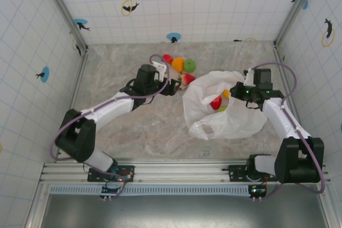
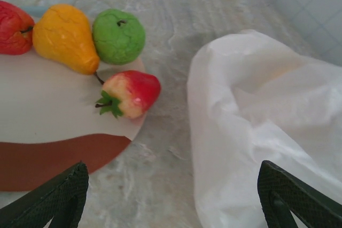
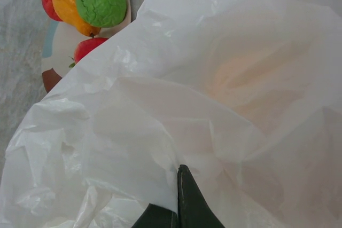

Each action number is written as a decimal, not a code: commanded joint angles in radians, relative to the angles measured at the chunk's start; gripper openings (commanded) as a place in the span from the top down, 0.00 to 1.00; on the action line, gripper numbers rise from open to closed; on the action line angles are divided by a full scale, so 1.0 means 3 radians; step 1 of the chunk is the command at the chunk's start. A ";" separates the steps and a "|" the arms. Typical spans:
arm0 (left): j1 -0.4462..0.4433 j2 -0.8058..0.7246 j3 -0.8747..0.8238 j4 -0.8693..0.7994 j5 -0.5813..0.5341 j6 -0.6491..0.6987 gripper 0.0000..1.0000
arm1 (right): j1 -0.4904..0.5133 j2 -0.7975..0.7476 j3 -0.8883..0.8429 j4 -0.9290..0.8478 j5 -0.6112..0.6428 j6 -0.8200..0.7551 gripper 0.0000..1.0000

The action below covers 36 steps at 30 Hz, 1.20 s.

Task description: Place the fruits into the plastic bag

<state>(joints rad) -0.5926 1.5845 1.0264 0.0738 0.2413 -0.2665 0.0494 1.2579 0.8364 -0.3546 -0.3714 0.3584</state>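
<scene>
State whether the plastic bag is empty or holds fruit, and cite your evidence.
Holds fruit: from above, a red fruit and an orange fruit sit inside the open mouth of the plastic bag.

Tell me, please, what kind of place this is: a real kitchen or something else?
Probably a robot test cell, not a kitchen. Panel walls printed with tiles and dolphins box in a marble-look table; an aluminium rail at its near edge carries two arms; the fruits look like toys.

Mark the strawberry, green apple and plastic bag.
strawberry [image 2: 133,93]: left wrist view, red body.
green apple [image 2: 118,36]: left wrist view, rounded front.
plastic bag [image 2: 251,105]: left wrist view, near fold.
</scene>
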 commanded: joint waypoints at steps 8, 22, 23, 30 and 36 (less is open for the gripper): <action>0.0067 0.1131 0.1032 -0.0447 -0.0015 0.0375 0.15 | -0.0076 -0.0151 0.0172 -0.0250 0.0206 -0.0172 1.00; 0.0072 0.1975 0.1855 -0.0702 -0.0142 0.0667 0.10 | -0.0093 -0.0189 0.0100 -0.0227 0.0164 -0.0152 1.00; 0.0073 0.2024 0.1910 -0.0724 -0.0137 0.0678 0.09 | -0.0093 -0.0184 0.0101 -0.0227 0.0164 -0.0152 1.00; 0.0070 0.2395 0.2350 -0.0983 -0.0191 0.0827 0.09 | -0.0093 -0.0199 0.0090 -0.0229 0.0158 -0.0152 1.00; 0.0071 0.2662 0.2602 -0.1129 -0.0135 0.0923 0.09 | -0.0093 -0.0201 0.0106 -0.0240 0.0164 -0.0160 1.00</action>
<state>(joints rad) -0.5804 2.3344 1.7611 -0.2100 0.1974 -0.0269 0.0250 1.2232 0.8440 -0.4171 -0.3195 0.3206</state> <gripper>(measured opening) 0.908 0.056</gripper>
